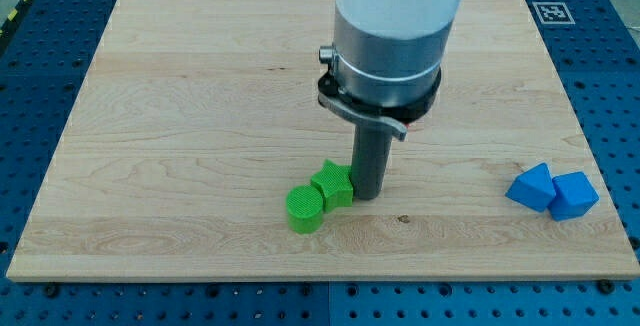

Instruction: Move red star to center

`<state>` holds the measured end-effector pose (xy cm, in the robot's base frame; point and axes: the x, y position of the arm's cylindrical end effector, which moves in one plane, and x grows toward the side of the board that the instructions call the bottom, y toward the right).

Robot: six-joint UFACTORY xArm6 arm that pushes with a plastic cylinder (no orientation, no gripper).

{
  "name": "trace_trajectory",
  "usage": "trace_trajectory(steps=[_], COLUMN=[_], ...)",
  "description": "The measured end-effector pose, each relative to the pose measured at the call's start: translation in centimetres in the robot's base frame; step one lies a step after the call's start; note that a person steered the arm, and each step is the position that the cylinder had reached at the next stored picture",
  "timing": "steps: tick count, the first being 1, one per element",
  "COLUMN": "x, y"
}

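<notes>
No red star shows in the camera view. My tip stands on the wooden board just below its middle, touching the right side of a green star. A green cylinder lies against the star's lower left. The arm's wide white and grey body hangs over the board's middle and hides what lies behind it.
Two blue blocks sit together near the board's right edge: one on the left and a cube-like one on the right. A black and white marker tag is at the board's top right corner.
</notes>
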<state>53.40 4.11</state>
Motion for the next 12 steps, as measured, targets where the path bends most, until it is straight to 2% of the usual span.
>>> trace_trajectory(steps=[2, 8, 9, 12], x=[-2.2, -2.6, -3.8, -12.2], y=[2.8, 6.7, 8.5, 9.3])
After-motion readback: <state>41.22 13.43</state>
